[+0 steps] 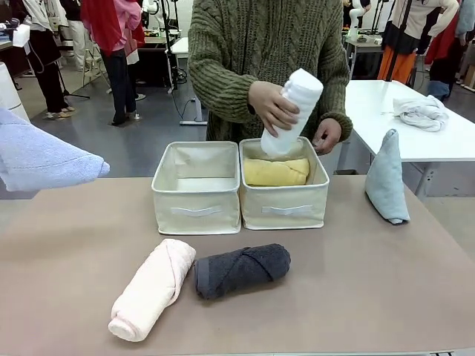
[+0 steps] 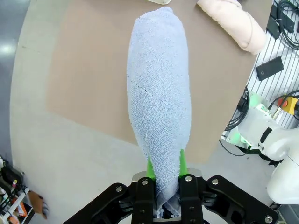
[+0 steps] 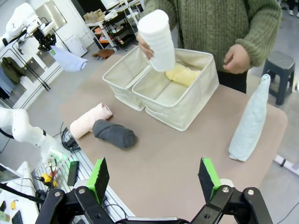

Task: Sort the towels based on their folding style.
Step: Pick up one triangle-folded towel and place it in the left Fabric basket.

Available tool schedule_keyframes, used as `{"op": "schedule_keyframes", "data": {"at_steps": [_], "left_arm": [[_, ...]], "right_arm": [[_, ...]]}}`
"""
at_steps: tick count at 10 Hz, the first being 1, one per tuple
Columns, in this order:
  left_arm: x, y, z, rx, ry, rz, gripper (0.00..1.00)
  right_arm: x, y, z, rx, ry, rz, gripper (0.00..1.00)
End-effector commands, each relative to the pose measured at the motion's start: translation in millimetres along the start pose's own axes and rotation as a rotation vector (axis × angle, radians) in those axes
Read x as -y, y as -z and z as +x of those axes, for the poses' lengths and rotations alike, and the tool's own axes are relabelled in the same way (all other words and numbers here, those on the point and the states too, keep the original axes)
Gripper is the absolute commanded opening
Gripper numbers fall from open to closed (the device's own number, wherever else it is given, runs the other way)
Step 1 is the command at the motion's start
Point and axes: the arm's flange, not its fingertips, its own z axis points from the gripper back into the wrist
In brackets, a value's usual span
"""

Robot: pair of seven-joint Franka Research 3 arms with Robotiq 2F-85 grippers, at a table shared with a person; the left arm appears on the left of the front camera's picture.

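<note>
My left gripper (image 2: 164,163) is shut on the narrow end of the periwinkle blue cone towel (image 2: 161,93), held in the air off the table's left side (image 1: 44,159). Over the right cream box (image 1: 284,204), the person's hand holds the white rolled towel (image 1: 293,111) upright, above the yellow roll (image 1: 276,172) lying inside. The left box (image 1: 197,189) has nothing in it. The pale pink roll (image 1: 152,289) and dark grey roll (image 1: 241,271) lie side by side at the table's front. A grey-green cone (image 1: 387,178) stands at the right. My right gripper (image 3: 154,177) hangs open above the table's near right.
A white table (image 1: 445,144) behind on the right carries a whitish cloth bundle (image 1: 421,111). A stool (image 3: 280,63) stands beyond the table's far right corner. Cables and a robot base (image 2: 266,135) sit past the table's near edge. Other people stand farther back.
</note>
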Motion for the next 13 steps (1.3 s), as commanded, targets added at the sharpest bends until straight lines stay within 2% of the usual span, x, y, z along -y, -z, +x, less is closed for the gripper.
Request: {"op": "schedule_keyframes", "data": {"at_steps": [1, 2, 4, 5, 6, 8, 10, 13], "left_arm": [[2, -4, -3, -0.003, 0.007, 0.004, 0.0], [0, 0, 0, 0.0, 0.0, 0.0, 0.18], [25, -36, 57, -0.01, 0.172, 0.17, 0.18], [40, -38, 88, -0.026, 0.221, 0.218, 0.18], [38, -42, 124, -0.036, 0.257, 0.252, 0.18], [31, -42, 198, -0.035, 0.36, 0.245, 0.18], [29, -31, 252, -0.022, 0.421, 0.212, 0.18], [31, 0, 291, -0.026, 0.431, 0.144, 0.18]], "right_arm": [[2, 0, 1, 0.026, -0.014, 0.019, 1.0], [2, 0, 1, 0.026, -0.014, 0.019, 1.0], [2, 0, 1, 0.026, -0.014, 0.019, 1.0], [2, 0, 1, 0.026, -0.014, 0.019, 1.0], [2, 0, 1, 0.026, -0.014, 0.019, 1.0], [2, 0, 1, 0.026, -0.014, 0.019, 1.0], [2, 0, 1, 0.026, -0.014, 0.019, 1.0], [2, 0, 1, 0.026, -0.014, 0.019, 1.0]]}}
